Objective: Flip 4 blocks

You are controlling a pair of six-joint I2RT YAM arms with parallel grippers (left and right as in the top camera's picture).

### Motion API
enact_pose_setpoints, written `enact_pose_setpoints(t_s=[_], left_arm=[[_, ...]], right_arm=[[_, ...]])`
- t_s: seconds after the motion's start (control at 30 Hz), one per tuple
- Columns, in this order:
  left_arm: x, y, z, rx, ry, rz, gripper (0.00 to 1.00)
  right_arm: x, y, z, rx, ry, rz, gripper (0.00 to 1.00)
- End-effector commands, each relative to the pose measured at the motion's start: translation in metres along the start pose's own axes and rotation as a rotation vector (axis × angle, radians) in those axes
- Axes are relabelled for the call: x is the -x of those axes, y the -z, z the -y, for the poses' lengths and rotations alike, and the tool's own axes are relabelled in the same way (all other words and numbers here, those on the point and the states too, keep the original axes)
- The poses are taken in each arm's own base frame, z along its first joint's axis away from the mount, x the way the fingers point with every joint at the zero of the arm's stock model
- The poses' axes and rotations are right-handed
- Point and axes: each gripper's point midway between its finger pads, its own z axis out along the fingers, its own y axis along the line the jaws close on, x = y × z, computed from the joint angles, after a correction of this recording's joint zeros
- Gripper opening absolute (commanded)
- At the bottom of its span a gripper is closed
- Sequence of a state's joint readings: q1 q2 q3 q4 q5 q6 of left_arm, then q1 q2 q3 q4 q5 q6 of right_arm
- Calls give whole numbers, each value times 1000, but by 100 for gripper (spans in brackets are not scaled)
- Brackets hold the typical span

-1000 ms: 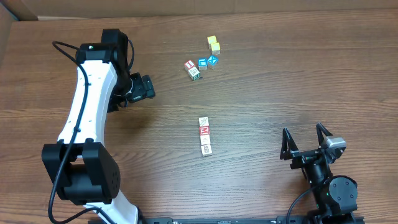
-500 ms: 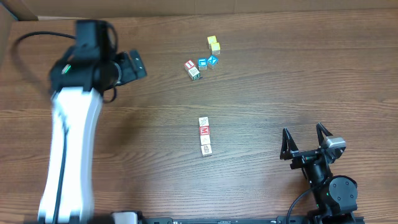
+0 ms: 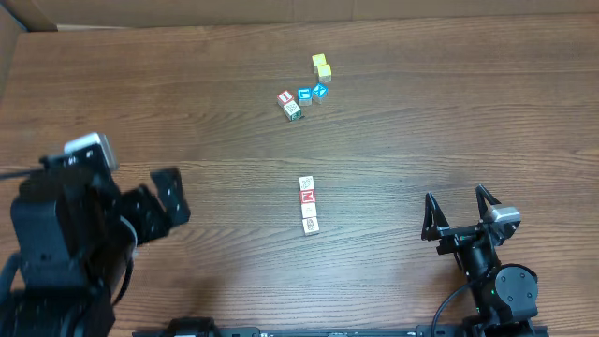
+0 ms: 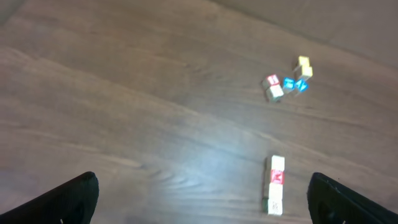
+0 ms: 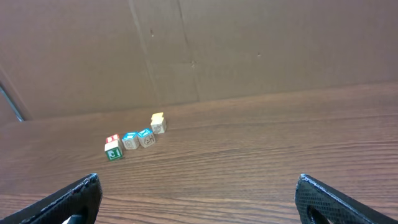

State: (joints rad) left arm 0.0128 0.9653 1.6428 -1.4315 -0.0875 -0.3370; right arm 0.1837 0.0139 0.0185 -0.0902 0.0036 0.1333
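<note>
Now, left gripper [image 4: 210,203] and right gripper [image 3: 459,213] both gape wide, empty; blocks [image 3: 308,205] sit mid-frame in a row, more at upper centre. Best bet: drop squarely over one, pinching opposite faces.

Matt wood-grain table [image 3: 421,122]; blocks [image 3: 307,197] look like painted wood

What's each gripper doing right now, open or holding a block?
Left gripper: open, holding nothing.
Right gripper: open, holding nothing.
</note>
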Motion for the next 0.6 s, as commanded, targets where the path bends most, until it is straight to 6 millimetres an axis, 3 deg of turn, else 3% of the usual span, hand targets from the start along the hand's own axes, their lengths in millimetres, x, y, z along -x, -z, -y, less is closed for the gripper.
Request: enact_pose_setpoints(t_s=[0.0,0.13,0.3,0.57], left_arm=[[-13,17,-11,14,-15,38,99],[-43,24,-22,9,-13,55,99],[-85,17,-37,8,-12,65,100],[-111,5,-44,-53,10,230,99]], right_arm=[[-2,0,0,4,4,4,100],[-2,0,0,4,4,4,100],[-2,0,0,4,4,4,100],[-2,0,0,4,4,4,100]])
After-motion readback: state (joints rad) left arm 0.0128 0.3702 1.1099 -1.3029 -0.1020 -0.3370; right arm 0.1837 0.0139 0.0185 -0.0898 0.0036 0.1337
